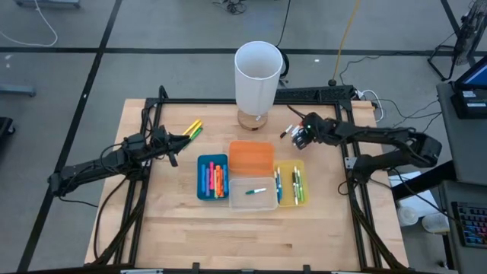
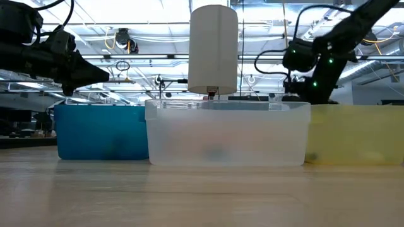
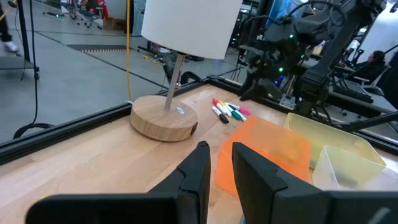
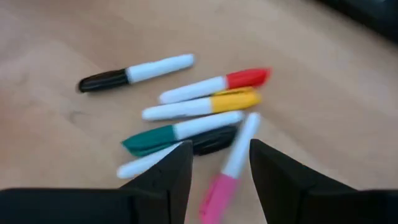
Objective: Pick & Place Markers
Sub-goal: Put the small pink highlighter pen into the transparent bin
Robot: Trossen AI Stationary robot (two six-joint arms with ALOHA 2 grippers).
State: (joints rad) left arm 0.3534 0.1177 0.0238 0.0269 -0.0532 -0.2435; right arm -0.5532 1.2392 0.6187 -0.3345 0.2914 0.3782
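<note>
right gripper [image 4: 214, 165] hung spread right over the white markers [image 4: 193, 109], pink-capped one [image 4: 227, 174] lying lengthwise between its fingers; left gripper [image 3: 221, 165], slightly apart, waited farther off.

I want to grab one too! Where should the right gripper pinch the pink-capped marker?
Probably from straight above, the right gripper pinching the pink-capped marker across its pink cap: it lies flat between the open fingers already, and its slim sides there stand clearest of the other markers.
</note>
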